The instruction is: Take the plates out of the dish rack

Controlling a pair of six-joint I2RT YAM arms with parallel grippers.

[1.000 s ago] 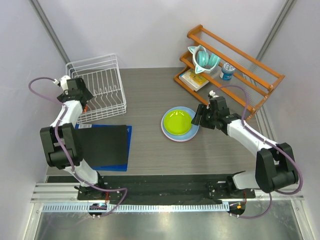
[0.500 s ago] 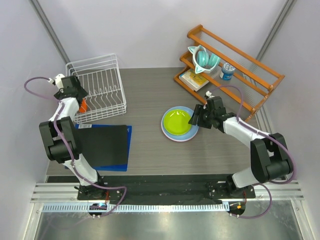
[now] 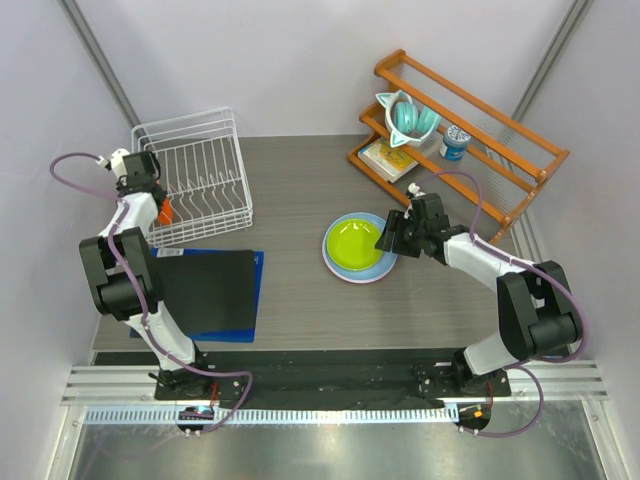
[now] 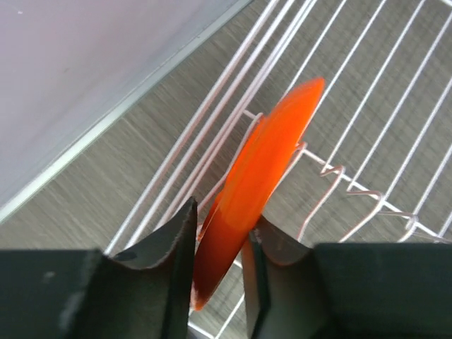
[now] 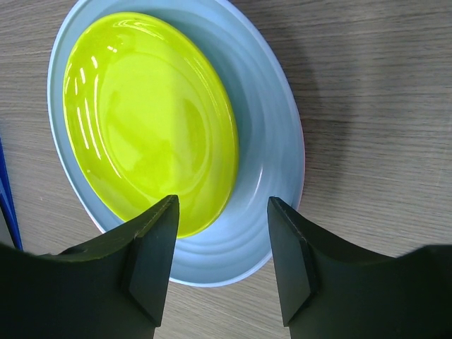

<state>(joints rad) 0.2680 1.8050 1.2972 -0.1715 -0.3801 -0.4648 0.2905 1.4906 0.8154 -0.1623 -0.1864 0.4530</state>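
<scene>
The white wire dish rack (image 3: 218, 119) stands at the back left. A small orange plate (image 3: 165, 211) leans upright between its tines (image 4: 332, 171) by its near left corner. My left gripper (image 4: 217, 236) is shut on the rim of the orange plate (image 4: 265, 169), one finger on each face. At centre right the lime green plate (image 3: 358, 243) lies in the light blue plate (image 3: 334, 262), with a thin pink rim (image 5: 303, 180) under them. My right gripper (image 5: 222, 229) hovers open over the stack's right edge, over the blue plate (image 5: 265, 162) and green plate (image 5: 148, 120).
An orange-brown wooden shelf rack (image 3: 480, 140) at the back right holds a teal cup (image 3: 405, 116), a small blue can (image 3: 455, 143) and a flat yellow box (image 3: 388, 158). A black sheet on a blue mat (image 3: 205, 290) lies in front of the dish rack.
My left gripper's jaws have closed from wide open onto the orange plate, and that arm shifted slightly back. The right gripper crept a little left over the stack.
</scene>
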